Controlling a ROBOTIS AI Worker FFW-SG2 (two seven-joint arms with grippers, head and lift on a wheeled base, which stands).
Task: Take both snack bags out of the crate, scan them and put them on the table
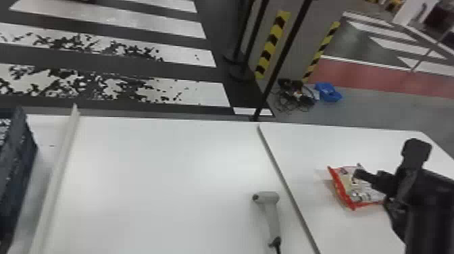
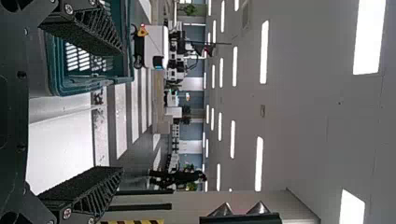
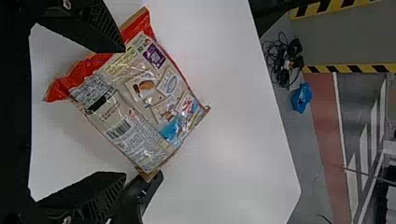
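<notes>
A snack bag (image 1: 348,179) lies on the right part of the white surface (image 1: 152,169), by the right gripper (image 1: 387,159), whose fingers stand apart, one overlapping the bag in view; I can't tell if they touch. Left of it, across a dark seam, the scanner (image 1: 270,206) lies on its side, cord toward the near edge. A crate (image 1: 13,175) stands at the left, past a pale strip (image 1: 60,169). The left gripper's (image 2: 122,111) fingers are apart too.
</notes>
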